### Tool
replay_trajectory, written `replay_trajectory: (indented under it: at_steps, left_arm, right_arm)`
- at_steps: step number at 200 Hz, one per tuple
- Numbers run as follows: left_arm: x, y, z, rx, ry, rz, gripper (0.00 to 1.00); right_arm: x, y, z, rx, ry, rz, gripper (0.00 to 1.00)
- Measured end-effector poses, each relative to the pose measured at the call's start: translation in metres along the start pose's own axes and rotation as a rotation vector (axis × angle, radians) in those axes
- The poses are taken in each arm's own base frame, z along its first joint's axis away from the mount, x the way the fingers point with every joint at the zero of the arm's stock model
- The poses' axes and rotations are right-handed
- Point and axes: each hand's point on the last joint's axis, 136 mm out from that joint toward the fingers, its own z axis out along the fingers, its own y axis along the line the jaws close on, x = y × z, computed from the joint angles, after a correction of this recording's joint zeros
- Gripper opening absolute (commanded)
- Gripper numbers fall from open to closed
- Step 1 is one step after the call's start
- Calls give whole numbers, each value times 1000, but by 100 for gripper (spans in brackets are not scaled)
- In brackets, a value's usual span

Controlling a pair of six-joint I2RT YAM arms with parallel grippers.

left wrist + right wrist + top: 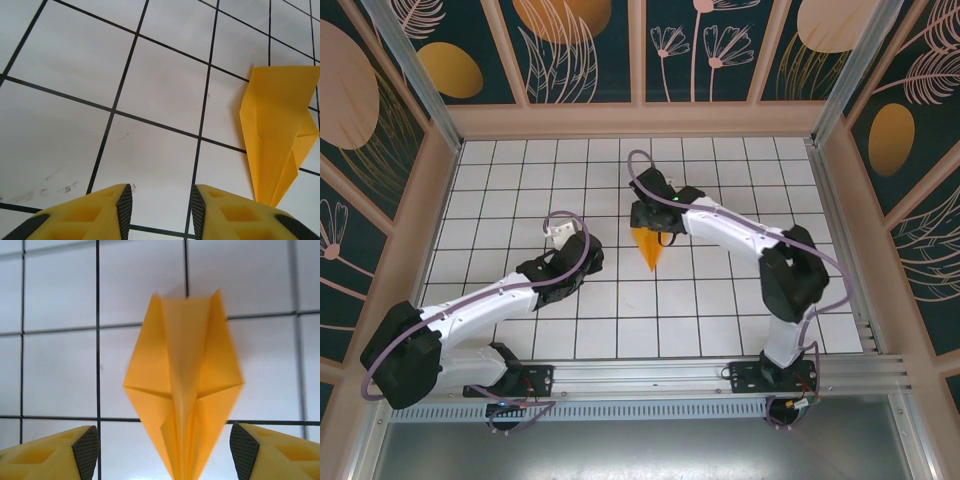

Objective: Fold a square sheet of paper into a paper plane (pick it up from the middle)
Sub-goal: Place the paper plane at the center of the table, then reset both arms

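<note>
The paper plane [649,248] is an orange-yellow pointed dart with a centre crease, lying on the white tiled table near the middle. In the right wrist view the paper plane [182,385] runs up between the jaws of my right gripper [164,452]. Those jaws stand wide open, and neither pad [86,450] touches the paper. In the top view my right gripper [655,228] hovers at the plane's far end. My left gripper [161,210] is open with bare tile between its pads, and the paper plane [277,135] lies off to its right. In the top view the left gripper [560,235] sits left of the plane.
The white gridded table [520,180] is walled by wooden panels [640,120] at the back and sides. A metal rail [650,378] with both arm bases runs along the near edge.
</note>
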Motion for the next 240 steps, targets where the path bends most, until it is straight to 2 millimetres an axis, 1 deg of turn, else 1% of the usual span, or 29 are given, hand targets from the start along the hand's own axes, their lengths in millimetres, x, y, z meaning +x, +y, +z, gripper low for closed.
replay_trajectory:
  at_steps: [6,17,25,33,40,46,49,53,62,68,71,74,78,80,83,86,89,95,96,105,117,130,142,165,183,195,213,226,240]
  left_arm:
    - [-1,2,0,-7,-7,2,41]
    - [-6,6,-1,-25,-26,12,45]
    - [-10,9,-2,-38,-43,17,56]
    - [-18,14,-4,-53,-69,22,61]
    - [-27,19,-6,-66,-98,20,65]
    - [-36,23,-8,-75,-124,9,72]
    - [-42,28,-9,-86,-143,13,75]
    - [-47,32,-11,-93,-162,-4,80]
    - [-62,49,-15,-129,-217,-14,89]
    - [-70,62,-18,-157,-252,-30,94]
    - [-74,69,-19,-174,-271,-39,96]
    - [-78,75,-21,-187,-287,-46,98]
    - [-83,85,-23,-212,-312,-51,99]
    - [-85,87,-23,-218,-321,-56,98]
    - [-89,95,-25,-240,-339,-52,98]
    - [-92,100,-26,-255,-356,-62,99]
    - [-94,106,-27,-275,-370,-60,99]
    - [-99,116,-28,-306,-394,-63,99]
    - [-100,119,-28,-314,-399,-62,98]
    - [-106,132,-30,-362,-431,-60,99]
    - [-115,146,-32,-421,-469,-52,99]
    - [-125,156,-33,-456,-514,-42,99]
    - [-132,161,-31,-471,-550,-31,99]
    - [-137,172,-19,-517,-561,33,99]
    - [-144,172,-11,-518,-578,90,98]
    - [-148,171,-6,-512,-604,118,99]
    - [-146,174,5,-507,-618,166,99]
    - [-140,177,12,-483,-620,196,99]
    - [-136,178,20,-464,-611,239,99]
  right_arm:
    - [-5,-5,-9,5,-34,6,74]
    - [-15,-20,-31,31,-113,21,74]
    - [-21,-35,-47,54,-175,38,74]
    - [-28,-51,-61,83,-238,57,76]
    - [-35,-72,-74,122,-304,83,78]
    - [-39,-88,-81,152,-353,102,79]
    - [-42,-101,-86,181,-385,118,79]
    - [-43,-111,-89,200,-410,125,80]
    - [-46,-146,-96,277,-482,152,82]
    - [-44,-166,-96,318,-512,163,83]
    - [-42,-180,-95,350,-526,165,83]
    - [-40,-190,-94,369,-532,167,83]
    - [-36,-205,-92,400,-541,168,83]
    - [-34,-210,-90,408,-542,166,83]
    - [-30,-224,-88,436,-544,170,83]
    - [-27,-231,-85,446,-542,171,83]
    - [-22,-244,-81,472,-537,171,83]
    - [-13,-262,-74,496,-522,176,83]
    - [-11,-267,-73,506,-517,177,83]
    - [2,-292,-62,525,-489,188,82]
    - [15,-314,-51,519,-482,196,81]
    - [27,-324,-41,489,-487,178,82]
    - [31,-321,-35,437,-514,140,82]
    - [19,-314,-29,349,-601,80,82]
    - [8,-310,-24,301,-646,42,81]
    - [-2,-306,-25,264,-694,26,81]
    - [-13,-301,-25,207,-749,7,80]
    - [-14,-298,-18,174,-761,-17,81]
    - [-7,-294,-10,143,-743,-33,81]
